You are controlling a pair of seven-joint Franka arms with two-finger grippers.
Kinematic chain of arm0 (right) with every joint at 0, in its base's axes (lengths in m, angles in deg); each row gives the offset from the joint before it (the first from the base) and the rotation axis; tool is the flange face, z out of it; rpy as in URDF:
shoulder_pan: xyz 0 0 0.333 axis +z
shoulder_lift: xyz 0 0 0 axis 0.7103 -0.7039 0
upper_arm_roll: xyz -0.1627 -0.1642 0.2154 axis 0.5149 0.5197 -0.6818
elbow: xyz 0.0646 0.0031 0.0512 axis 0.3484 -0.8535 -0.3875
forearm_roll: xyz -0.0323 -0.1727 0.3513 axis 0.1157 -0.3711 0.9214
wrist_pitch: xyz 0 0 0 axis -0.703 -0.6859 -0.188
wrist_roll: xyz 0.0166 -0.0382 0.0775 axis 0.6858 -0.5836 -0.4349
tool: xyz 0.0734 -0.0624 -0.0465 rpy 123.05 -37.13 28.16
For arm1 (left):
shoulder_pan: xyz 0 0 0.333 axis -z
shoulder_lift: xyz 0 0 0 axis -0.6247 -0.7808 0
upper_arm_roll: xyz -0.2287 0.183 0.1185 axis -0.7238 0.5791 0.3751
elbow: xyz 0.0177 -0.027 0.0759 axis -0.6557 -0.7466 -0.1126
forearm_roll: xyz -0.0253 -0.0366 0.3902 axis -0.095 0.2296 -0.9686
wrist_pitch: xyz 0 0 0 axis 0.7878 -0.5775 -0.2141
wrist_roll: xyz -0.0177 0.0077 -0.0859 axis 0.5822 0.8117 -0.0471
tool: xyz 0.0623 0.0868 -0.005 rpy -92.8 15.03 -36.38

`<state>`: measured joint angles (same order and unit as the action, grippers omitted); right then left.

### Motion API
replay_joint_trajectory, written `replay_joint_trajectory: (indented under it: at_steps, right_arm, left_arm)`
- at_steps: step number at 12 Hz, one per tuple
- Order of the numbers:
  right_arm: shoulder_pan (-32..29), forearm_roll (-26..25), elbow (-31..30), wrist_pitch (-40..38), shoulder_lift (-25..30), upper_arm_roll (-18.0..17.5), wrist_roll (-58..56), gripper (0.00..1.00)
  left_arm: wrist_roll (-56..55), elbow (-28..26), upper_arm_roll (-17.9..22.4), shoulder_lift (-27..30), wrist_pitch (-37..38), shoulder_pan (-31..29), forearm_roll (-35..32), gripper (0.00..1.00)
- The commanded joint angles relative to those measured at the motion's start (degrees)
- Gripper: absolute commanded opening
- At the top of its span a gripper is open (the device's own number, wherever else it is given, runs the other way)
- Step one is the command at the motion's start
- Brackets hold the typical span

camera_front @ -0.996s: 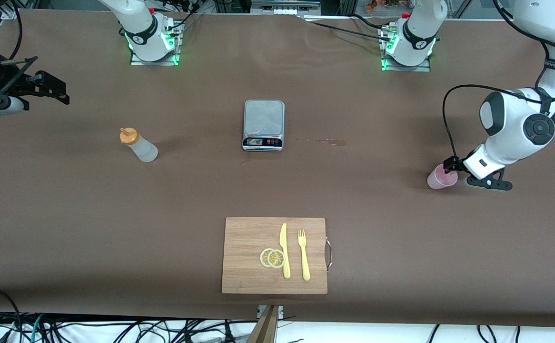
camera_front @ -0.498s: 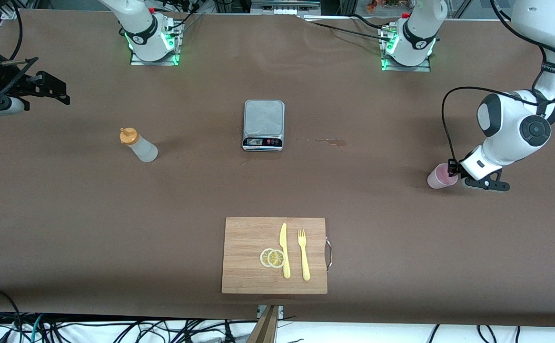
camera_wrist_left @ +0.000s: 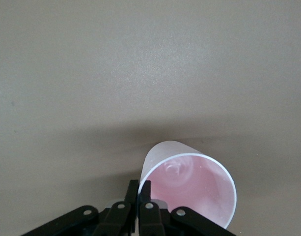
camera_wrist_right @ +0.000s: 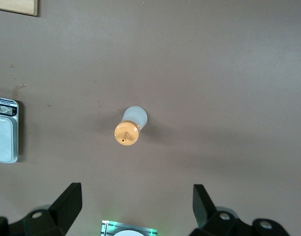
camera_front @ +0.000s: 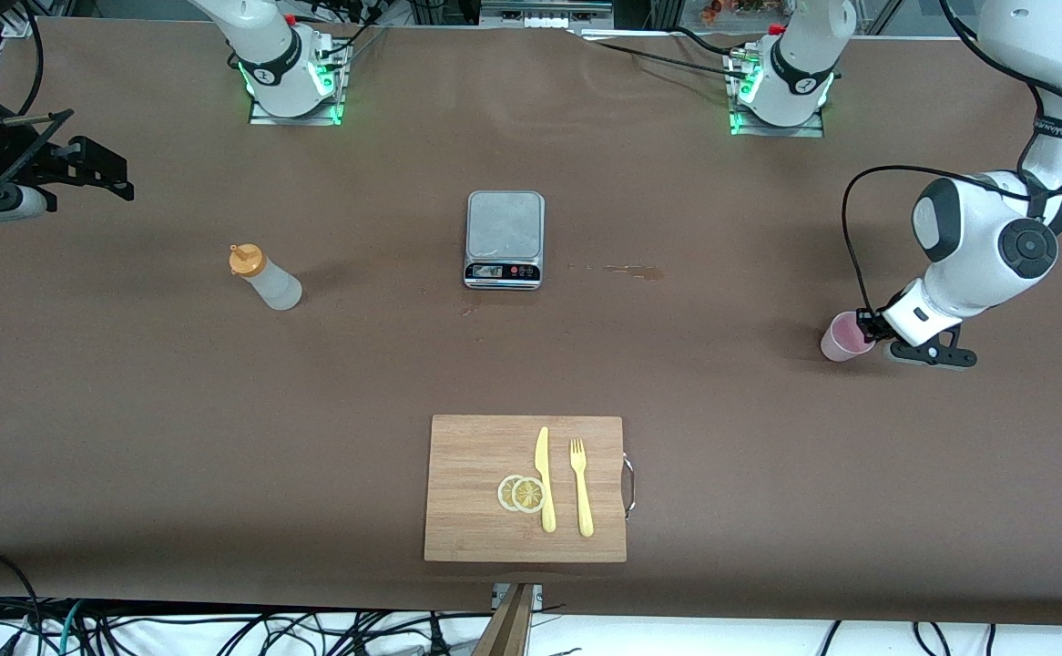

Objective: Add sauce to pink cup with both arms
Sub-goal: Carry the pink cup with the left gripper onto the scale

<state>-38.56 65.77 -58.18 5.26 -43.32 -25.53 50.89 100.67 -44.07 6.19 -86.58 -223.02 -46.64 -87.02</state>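
Pinching the pale pink tapered plastic cup's rim is the left gripper, while the right gripper hangs spread wide above the translucent orange-capped squeeze bottle, which stands at nine o'clock from the scale.

The left hand hides part of the pink cup rim, but the frame edge doesn't crop its wall.

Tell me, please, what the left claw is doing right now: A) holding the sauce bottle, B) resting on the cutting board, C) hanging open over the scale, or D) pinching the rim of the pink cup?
D: in the left wrist view the left claw has its fingers closed together on the wall of the pink cup at the rim.
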Motion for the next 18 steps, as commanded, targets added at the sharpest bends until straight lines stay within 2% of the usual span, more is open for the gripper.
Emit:
replay_joint_trajectory:
  at_steps: [1,4,6,11,15,18]
  right_arm:
    - [0.0,-0.7,0.1,-0.1,0.3,-0.1,-0.4,1.00]
    - [-0.1,-0.7,0.2,-0.2,0.3,-0.1,-0.5,1.00]
    - [0.0,-0.7,0.2,-0.1,0.3,-0.1,-0.5,1.00]
    - [0.0,-0.7,-0.1,0.0,0.2,-0.1,-0.4,1.00]
    - [0.0,-0.7,-0.1,0.0,-0.2,-0.1,-0.5,1.00]
    - [0.0,-0.7,-0.1,-0.1,-0.2,-0.1,-0.5,1.00]
  left_arm:
    - [-0.2,2.7,-0.3,0.5,3.7,3.0,5.6,0.00]
    - [-6.9,3.9,-0.6,2.9,6.0,12.0,12.5,0.00]
    - [-14.8,4.2,-0.6,3.7,6.0,19.6,13.0,0.00]
    - [-42.7,6.7,-1.4,3.2,6.0,37.9,13.0,0.00]
    - [-54.9,7.8,-1.5,3.0,5.9,47.9,13.0,0.00]
    - [-60.0,8.5,-1.4,1.9,5.7,53.6,13.0,0.00]
